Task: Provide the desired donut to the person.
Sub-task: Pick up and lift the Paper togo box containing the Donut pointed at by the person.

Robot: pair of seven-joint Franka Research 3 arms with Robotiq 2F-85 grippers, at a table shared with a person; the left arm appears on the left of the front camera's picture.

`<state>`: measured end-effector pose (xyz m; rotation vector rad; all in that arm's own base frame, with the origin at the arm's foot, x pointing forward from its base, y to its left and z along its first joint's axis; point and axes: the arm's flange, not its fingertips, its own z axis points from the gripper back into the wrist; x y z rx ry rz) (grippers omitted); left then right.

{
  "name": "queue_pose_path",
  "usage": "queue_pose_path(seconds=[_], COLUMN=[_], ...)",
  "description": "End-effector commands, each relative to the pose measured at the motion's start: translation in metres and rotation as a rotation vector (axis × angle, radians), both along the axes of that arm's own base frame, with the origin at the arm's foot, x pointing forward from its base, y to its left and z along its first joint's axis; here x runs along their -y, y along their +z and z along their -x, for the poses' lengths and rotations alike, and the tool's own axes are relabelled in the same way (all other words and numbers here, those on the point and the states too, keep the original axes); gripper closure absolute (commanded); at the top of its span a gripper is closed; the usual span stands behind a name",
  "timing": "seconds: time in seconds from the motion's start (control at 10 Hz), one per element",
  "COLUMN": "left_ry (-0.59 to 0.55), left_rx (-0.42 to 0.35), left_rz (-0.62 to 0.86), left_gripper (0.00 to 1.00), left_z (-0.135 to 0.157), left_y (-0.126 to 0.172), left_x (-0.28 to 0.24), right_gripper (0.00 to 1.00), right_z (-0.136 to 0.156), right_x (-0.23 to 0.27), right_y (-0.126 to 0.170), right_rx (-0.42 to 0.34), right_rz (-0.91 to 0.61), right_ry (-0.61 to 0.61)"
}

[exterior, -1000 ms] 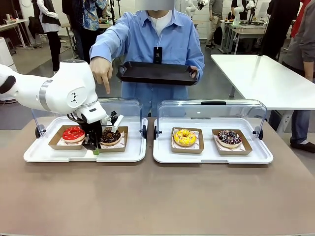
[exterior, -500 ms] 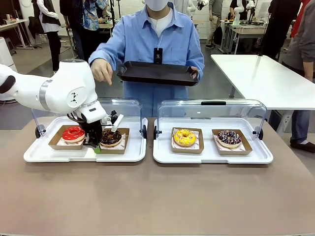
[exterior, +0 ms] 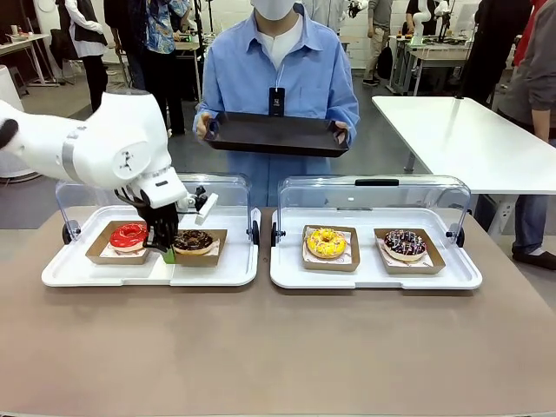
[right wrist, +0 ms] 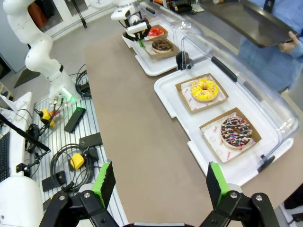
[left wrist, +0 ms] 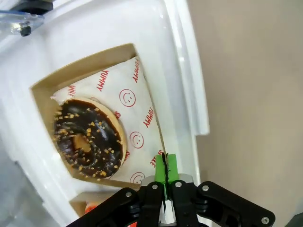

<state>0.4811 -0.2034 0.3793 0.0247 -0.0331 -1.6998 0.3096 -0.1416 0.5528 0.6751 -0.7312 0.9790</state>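
Note:
A chocolate donut (exterior: 193, 239) (left wrist: 87, 139) with nut crumbs lies on printed paper in a brown cardboard tray (exterior: 201, 257) (left wrist: 85, 66). My left gripper (exterior: 167, 254) (left wrist: 164, 165) is shut on that tray's near edge, its green pads pinching the cardboard and paper. The red donut (exterior: 129, 234) sits just to its left. The person (exterior: 278, 69) stands across the table and holds a black tray (exterior: 274, 135) with both hands. My right gripper (right wrist: 161, 182) hangs open high above the table's right end, holding nothing.
Two white serving trays (exterior: 148, 274) (exterior: 373, 276) with raised clear lids stand side by side. The right one holds a yellow donut (exterior: 327, 241) (right wrist: 204, 90) and a dark sprinkled donut (exterior: 405, 242) (right wrist: 236, 132). Bare brown table lies in front of them.
My left gripper closed on the cardboard tray's edge and the arm rose slightly. The person's pointing hand drew back to grip the black tray.

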Motion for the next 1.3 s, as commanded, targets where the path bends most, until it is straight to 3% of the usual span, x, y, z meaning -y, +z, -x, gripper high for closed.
queue_pose_path(seconds=[0.0, 0.3, 0.5, 0.6, 0.8, 1.0, 1.1, 1.2], left_ry=[0.047, 0.068, 0.067, 0.086, 0.103, 0.101, 0.065, 0.100], left_rx=[-0.003, 0.014, 0.087, 0.137, 0.150, 0.141, 0.130, 0.160], left_rz=[-0.061, -0.084, -0.107, -0.092, -0.057, -0.010, 0.009, -0.027], left_gripper=[1.00, 1.00, 1.00, 1.00, 1.00, 1.00, 1.00, 1.00], left_z=[0.042, 0.102, 0.132, 0.134, 0.128, 0.118, 0.113, 0.126], left_y=[0.055, 0.121, 0.170, 0.197, 0.228, 0.235, 0.224, 0.241], left_x=[0.006, 0.014, 0.023, 0.024, 0.020, 0.013, 0.009, 0.012], right_gripper=[0.00, 0.00, 0.00, 0.00, 0.00, 0.00, 0.00, 0.00], right_z=[-0.002, -0.002, -0.002, -0.002, -0.002, -0.002, -0.002, -0.002], right_x=[0.001, 0.001, 0.001, 0.001, 0.001, 0.001, 0.001, 0.001], right_y=[0.000, 0.000, 0.000, 0.000, 0.000, 0.000, 0.000, 0.000], right_rx=[0.017, 0.017, 0.017, 0.017, 0.017, 0.017, 0.017, 0.017], right_rz=[-0.015, -0.015, -0.015, -0.015, -0.015, -0.015, -0.015, -0.015], right_ry=[0.012, 0.012, 0.012, 0.012, 0.012, 0.012, 0.012, 0.012])
